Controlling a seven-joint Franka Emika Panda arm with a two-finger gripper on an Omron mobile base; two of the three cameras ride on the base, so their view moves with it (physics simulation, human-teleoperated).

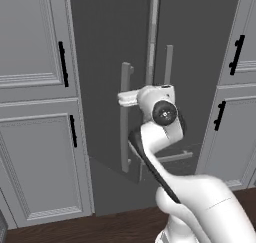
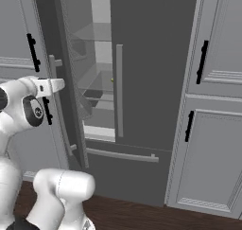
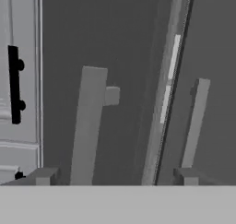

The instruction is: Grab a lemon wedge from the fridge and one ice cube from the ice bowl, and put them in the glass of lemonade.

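- Fridge (image 2: 142, 82): left door (image 1: 107, 62) ajar, giving a way in to the shelves (image 2: 97, 89).
- Pincer (image 1: 126, 98): at that door's handle (image 1: 125, 117); its grip can't be told.
- Lemon wedge: likely the yellow speck (image 2: 112, 80) inside.

panelled grey cabinets (image 1: 35, 102) on both sides, short black handles (image 2: 202, 62) on their doors, dark wooden floor (image 2: 156, 217) below

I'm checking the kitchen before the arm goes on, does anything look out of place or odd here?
Only the fridge: its left door stands ajar, showing pale shelves through the gap. The pincer sits at that door's handle. Nothing looks spilled or damaged.
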